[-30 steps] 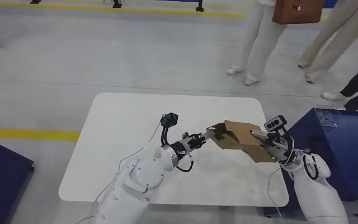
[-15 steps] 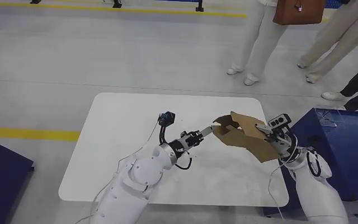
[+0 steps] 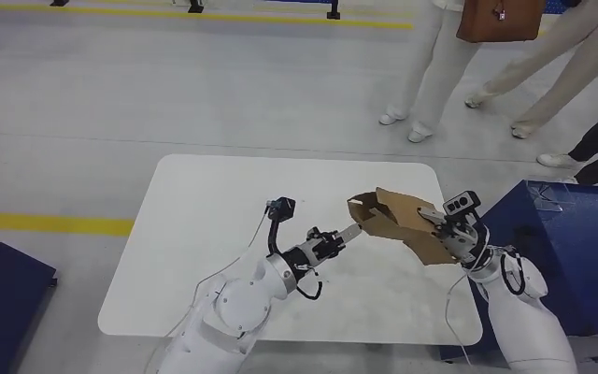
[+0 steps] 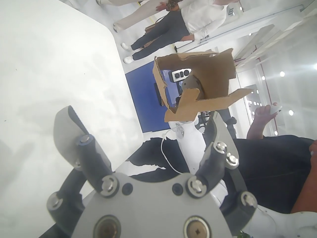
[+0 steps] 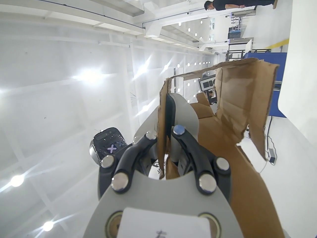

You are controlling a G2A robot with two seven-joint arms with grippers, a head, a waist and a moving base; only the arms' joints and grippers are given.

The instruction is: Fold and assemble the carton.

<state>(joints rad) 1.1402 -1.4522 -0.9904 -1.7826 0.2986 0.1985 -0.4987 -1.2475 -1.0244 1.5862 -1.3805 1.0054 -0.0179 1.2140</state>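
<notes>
A brown carton (image 3: 402, 222), partly unfolded with loose flaps, is held above the right side of the white table (image 3: 215, 215). My right gripper (image 3: 439, 224) is shut on one of its side walls; in the right wrist view the fingers (image 5: 171, 110) pinch the cardboard edge and the carton (image 5: 237, 95) opens out beyond them. My left gripper (image 3: 348, 232) is at the carton's left flap. In the left wrist view this gripper (image 4: 141, 117) is open, and the carton (image 4: 210, 75) hangs just ahead with its lowest flap close to one fingertip (image 4: 218, 125).
A blue bin (image 3: 551, 234) stands right beside the table's right edge, and another blue object (image 3: 19, 280) sits left of the table. People stand on the floor beyond the far edge. The table's left and middle surface is bare.
The right gripper has swung the carton a little leftward and levelled it after a brief tilt upward. The left gripper has kept about the same height and stays at the carton's left flap.
</notes>
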